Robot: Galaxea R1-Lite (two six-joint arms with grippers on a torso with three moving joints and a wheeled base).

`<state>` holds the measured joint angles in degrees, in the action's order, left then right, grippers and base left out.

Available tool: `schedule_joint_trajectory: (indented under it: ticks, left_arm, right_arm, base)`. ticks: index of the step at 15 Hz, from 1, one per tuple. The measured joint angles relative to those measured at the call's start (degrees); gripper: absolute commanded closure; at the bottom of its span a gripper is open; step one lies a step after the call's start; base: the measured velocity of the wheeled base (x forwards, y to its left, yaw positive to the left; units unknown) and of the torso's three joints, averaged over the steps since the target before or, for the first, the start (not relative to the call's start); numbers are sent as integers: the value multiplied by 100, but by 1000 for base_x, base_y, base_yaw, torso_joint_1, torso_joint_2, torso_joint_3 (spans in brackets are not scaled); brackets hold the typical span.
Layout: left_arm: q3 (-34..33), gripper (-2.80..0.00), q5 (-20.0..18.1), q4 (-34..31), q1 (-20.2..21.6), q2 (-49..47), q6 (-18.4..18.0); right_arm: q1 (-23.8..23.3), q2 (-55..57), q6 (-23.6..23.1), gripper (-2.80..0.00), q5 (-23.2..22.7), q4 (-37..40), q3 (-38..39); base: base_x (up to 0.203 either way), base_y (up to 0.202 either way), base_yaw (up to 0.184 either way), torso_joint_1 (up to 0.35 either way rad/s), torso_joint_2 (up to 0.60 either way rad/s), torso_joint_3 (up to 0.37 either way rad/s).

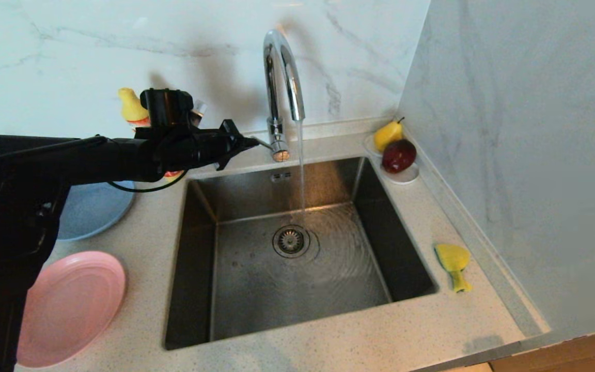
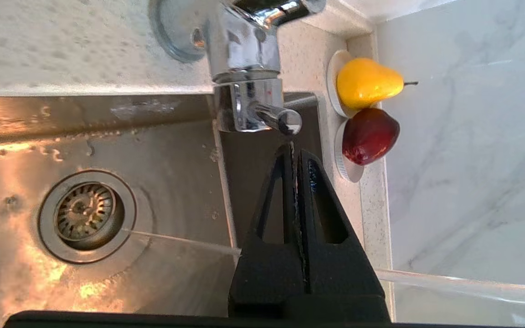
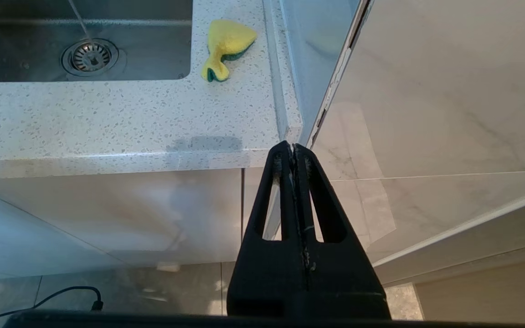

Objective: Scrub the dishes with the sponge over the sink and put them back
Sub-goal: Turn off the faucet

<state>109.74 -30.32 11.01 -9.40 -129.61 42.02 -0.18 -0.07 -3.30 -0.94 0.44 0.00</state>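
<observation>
My left gripper (image 1: 248, 142) (image 2: 292, 152) is shut and empty, its tips right at the lever (image 2: 278, 119) of the chrome tap (image 1: 282, 77). Water runs from the spout into the steel sink (image 1: 297, 258) onto the floor near the drain strainer (image 1: 290, 240) (image 2: 84, 216). Left of the sink lie a pink plate (image 1: 70, 305) and, behind it, a light-blue plate (image 1: 93, 206) partly under my arm. The yellow-green sponge (image 1: 453, 263) (image 3: 226, 45) lies on the counter right of the sink. My right gripper (image 3: 292, 150) hangs shut out past the counter's front edge, empty.
Two white saucers, one with a yellow pear (image 1: 388, 134) and one with a red apple (image 1: 399, 155), stand at the back right corner. A yellow-topped bottle (image 1: 132, 108) stands behind my left wrist. Marble walls close off the back and the right side.
</observation>
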Motion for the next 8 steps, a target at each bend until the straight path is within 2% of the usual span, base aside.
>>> schedule_joint_trajectory:
  ticks: [5, 8]
  left_arm:
    - [13, 0, 74, 128, -10, -68, -1]
    - [21, 0, 398, 408, -10, -154, -8]
  right_arm:
    - [0, 0, 2, 0, 0, 0, 0]
    - [0, 0, 0, 0, 0, 1, 0]
  base:
    - [0, 0, 0, 0, 0, 0]
    - [0, 0, 0, 0, 0, 0]
